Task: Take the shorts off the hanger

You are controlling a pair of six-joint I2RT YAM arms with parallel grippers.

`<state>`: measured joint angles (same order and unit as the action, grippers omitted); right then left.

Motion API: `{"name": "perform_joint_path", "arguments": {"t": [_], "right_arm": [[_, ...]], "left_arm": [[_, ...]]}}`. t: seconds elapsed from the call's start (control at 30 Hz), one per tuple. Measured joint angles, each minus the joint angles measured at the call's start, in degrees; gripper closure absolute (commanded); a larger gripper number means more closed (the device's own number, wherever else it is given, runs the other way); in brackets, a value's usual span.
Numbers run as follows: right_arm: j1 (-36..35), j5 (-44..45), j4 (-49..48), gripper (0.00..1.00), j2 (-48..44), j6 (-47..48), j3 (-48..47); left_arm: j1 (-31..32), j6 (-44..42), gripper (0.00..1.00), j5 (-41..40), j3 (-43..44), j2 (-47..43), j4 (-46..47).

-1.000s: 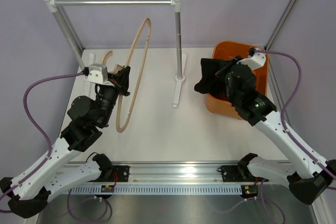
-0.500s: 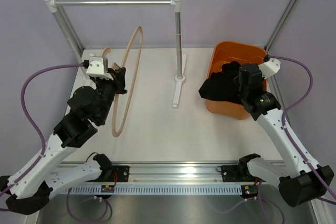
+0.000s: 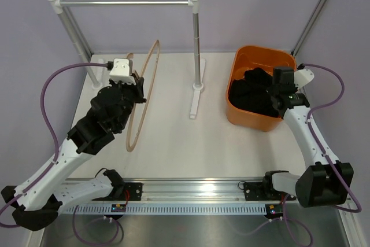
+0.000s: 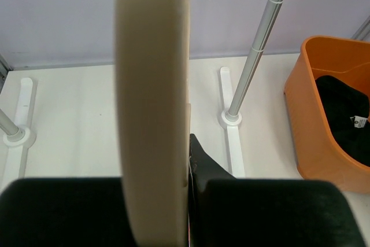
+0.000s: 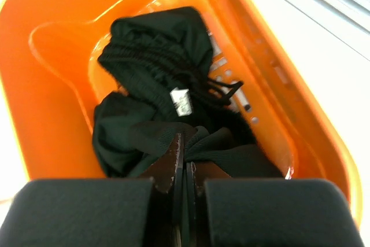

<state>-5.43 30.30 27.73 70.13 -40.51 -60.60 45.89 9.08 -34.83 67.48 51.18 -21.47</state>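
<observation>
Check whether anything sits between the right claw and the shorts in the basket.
Nothing visible does. The right claw sits inside the orange basket with its tips closed on a fold of the shorts. The hanger, bare, is well away from them in the left claw.

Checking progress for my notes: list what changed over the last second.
The right hand carried the shorts, earlier draped over the near-left rim of the orange basket, fully inside it, gripping them throughout. The left hand shifted the hanger slightly, grip unchanged. The basket itself and the rail stand stayed put.
</observation>
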Motion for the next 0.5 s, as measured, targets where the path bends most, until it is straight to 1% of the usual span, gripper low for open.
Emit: {"name": "perform_joint_path", "arguments": {"t": [0.07, 0.13, 0.17, 0.23, 0.27, 0.33, 0.4, 0.5], "right_arm": [[2.29, -1.64, 0.0, 0.8, 0.0, -0.24, 0.11], [3.45, -3.41, -0.04, 0.63, 0.0, -0.39, 0.11], [3.54, -4.46, -0.13, 0.52, 0.0, -0.31, 0.11], [3.52, -6.32, -0.55, 0.43, -0.13, 0.26, 0.15], [3.52, -7.52, -0.9, 0.34, -0.42, 0.68, 0.28], [3.5, -9.6, -1.44, 0.26, -1.57, 1.55, 0.59], [3.5, -12.02, -1.66, 0.2, -3.34, 2.43, 0.68], [3.5, -15.63, -2.32, 0.17, -6.27, 3.8, 0.61]], "left_arm": [[-0.26, 0.02, 1.0, 0.02, 0.28, 0.37, -0.33], [-0.57, 0.02, 1.0, 0.04, 0.87, 0.76, -0.94], [-0.74, 0.04, 1.0, 0.07, 1.29, 1.05, -1.18], [-1.27, 0.02, 1.0, 0.24, 2.49, 1.86, -1.81], [-1.6, 0.02, 1.0, 0.39, 3.43, 2.47, -2.14], [-2.56, 0.0, 1.0, 1.42, 5.53, 4.0, -2.86], [-4.48, 0.0, 1.0, 4.22, 7.96, 5.73, -3.69], [-8.66, 0.11, 1.0, 10.38, 11.56, 8.72, -5.46]]}}
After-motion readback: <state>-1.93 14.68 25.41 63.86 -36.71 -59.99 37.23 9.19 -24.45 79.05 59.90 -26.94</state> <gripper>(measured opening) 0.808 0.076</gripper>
